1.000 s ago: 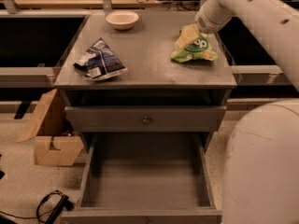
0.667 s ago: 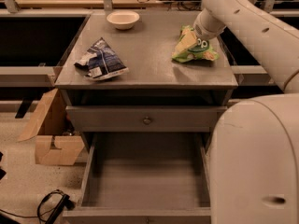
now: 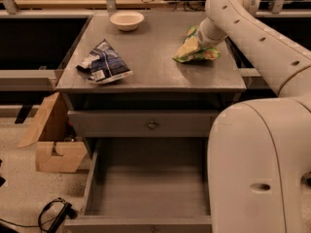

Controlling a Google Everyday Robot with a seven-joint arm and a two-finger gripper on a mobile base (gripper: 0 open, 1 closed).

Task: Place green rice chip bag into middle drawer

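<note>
The green rice chip bag (image 3: 193, 51) lies on the right rear part of the grey cabinet top (image 3: 150, 57). My gripper (image 3: 203, 37) is at the end of the cream arm, down against the bag's upper right side; the wrist covers it. The middle drawer (image 3: 146, 191) is pulled out below, a long grey tray with nothing in it. My arm's large lower link (image 3: 257, 164) covers the drawer's right side.
A dark blue-and-white snack bag (image 3: 103, 64) lies on the top's left side. A white bowl (image 3: 127, 20) stands at the rear. The shut drawer front with a round knob (image 3: 152, 125) is above the open drawer. A cardboard box (image 3: 51, 140) and cables (image 3: 53, 215) are on the floor at the left.
My arm has swung further into view, its lower link now covering the right side. The wrist has come down closer on the green bag, which has shifted slightly left.
</note>
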